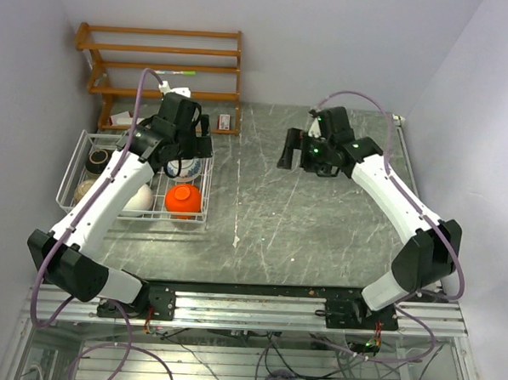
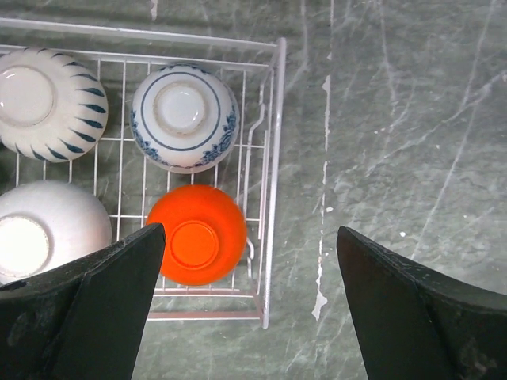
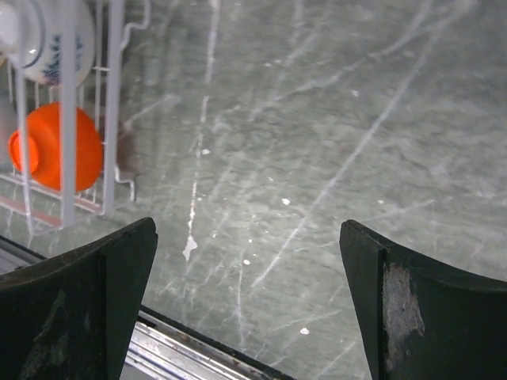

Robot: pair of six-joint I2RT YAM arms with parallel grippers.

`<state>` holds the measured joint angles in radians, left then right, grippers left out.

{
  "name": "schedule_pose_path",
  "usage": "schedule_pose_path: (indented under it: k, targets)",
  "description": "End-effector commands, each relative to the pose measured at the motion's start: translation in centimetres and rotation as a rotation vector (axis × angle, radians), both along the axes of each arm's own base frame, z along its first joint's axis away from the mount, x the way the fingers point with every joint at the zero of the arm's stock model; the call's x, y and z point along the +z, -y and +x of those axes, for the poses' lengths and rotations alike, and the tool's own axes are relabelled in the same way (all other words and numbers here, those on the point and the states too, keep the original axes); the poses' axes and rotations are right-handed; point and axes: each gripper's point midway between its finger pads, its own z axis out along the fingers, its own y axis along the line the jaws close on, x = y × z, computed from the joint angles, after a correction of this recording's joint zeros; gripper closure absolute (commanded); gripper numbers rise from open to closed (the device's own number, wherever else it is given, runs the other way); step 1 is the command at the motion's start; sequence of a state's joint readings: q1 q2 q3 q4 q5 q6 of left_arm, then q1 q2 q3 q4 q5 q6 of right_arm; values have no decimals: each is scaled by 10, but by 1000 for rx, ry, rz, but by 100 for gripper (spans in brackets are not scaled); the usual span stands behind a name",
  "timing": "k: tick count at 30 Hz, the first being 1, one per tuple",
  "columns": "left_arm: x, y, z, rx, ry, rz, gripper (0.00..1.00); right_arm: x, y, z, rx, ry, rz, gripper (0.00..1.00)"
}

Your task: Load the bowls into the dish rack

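The bench [image 1: 321, 210] is mostly bare grey stone, with a wooden shelf [image 1: 159, 49] against the far wall on the left. The dish rack [image 1: 67, 180] sits on the left side of the bench, its long axis running left to right. I count six bowls in it and none out on the bench, so I judge the loading done.

My left end effector [image 2: 245, 245] hangs over the rack's near right corner, fingers spread wide and holding nothing. The rack's right wall runs beneath the gap between them. The orange bowl [image 2: 196, 235] lies upside down just below, tucked by the left finger. The blue-and-white patterned bowl [image 2: 184, 116] is just beyond it, a striped bowl [image 2: 47, 103] and the white bowl [image 2: 40, 233] further left. The black bowl [image 1: 98, 158] is at the far left; a brownish one is partly hidden under my left arm.

My right end effector [image 3: 247, 229] is well apart over the right of the bench, also wide and empty. For pulling out, the rack wall and the orange bowl are close.
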<state>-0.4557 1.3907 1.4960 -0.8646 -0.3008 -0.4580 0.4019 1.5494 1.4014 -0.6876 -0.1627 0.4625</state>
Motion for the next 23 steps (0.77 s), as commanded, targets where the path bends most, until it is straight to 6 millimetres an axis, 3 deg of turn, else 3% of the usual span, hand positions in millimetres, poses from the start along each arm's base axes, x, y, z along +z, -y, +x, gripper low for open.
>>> schedule_pose_path:
  k: [1, 6, 11, 23]
  targets:
    - [21, 11, -4, -79, 25, -27, 1, 27, -28, -10, 92, 63, -91, 0]
    - [36, 5, -6, -75, 56, -11, 1, 72, -57, -15, 169, 184, -17, 0]
    - [41, 8, -6, -89, 62, -24, 1, 106, -60, -18, 195, 295, 1, 0]
    - [48, 10, -2, -90, 85, -38, 1, 119, -52, -21, 190, 348, -9, 0]
